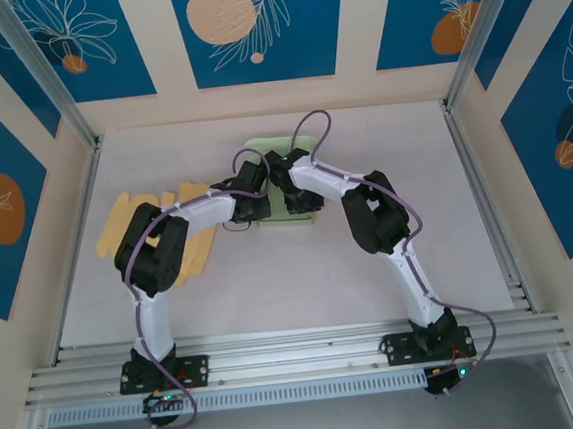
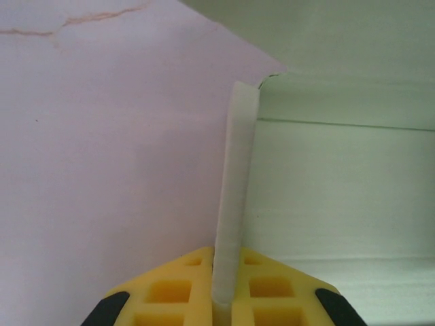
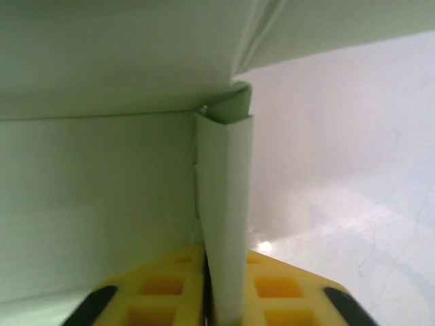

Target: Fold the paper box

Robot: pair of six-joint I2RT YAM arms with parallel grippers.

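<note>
The paper box (image 2: 340, 190) is matt, pale-green card. The table (image 3: 353, 204) looks smooth and faintly glossy. The rails (image 1: 299, 359) are matt ribbed metal.

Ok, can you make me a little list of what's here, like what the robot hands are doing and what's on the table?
being folded: light green paper box, far middle of the table
left gripper: shut on an upright wall of the box
right gripper: shut on an upright, folded-over wall of the box
also there: flat yellow paper sheet, left side of the table
</note>
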